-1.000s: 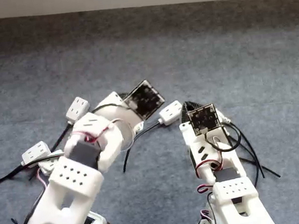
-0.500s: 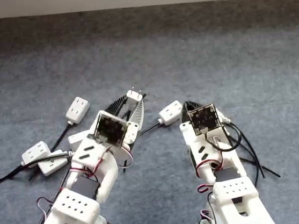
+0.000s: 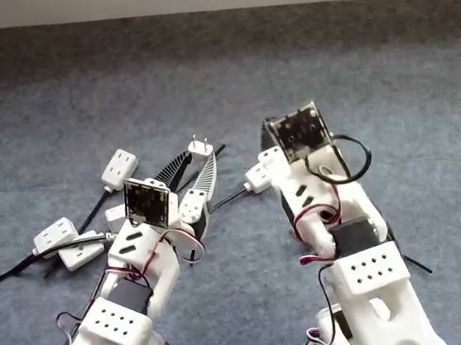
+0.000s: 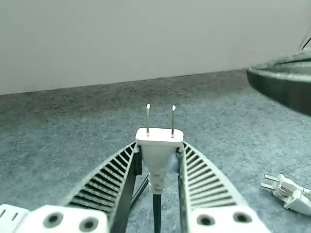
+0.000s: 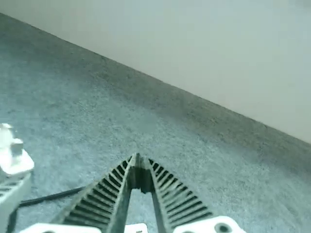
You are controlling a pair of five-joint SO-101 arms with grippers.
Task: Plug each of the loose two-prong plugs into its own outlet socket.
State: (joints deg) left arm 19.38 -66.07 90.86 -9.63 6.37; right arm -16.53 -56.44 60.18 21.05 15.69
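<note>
My left gripper [image 4: 158, 154] is shut on a white two-prong plug [image 4: 159, 140], whose prongs point up and away from the wrist. From above, this plug [image 3: 200, 148] sits at the tips of the ribbed fingers [image 3: 206, 174], over the carpet. A second loose plug [image 4: 287, 188] lies on the carpet off to one side. My right gripper [image 5: 140, 168] is shut, its tips meeting with nothing visible between them. The right arm [image 3: 335, 210] stands beside a white outlet socket [image 3: 261, 172].
Several more white outlet blocks with black cords lie at the left: one [image 3: 119, 167] farther back and two [image 3: 54, 235] [image 3: 82, 253] nearer. A black cord [image 5: 48, 196] crosses the grey carpet. A pale wall [image 4: 146, 34] borders the far side.
The left arm turned its gripper and now holds the plug out over the carpet. The right arm lifted and swung left, away from the front.
</note>
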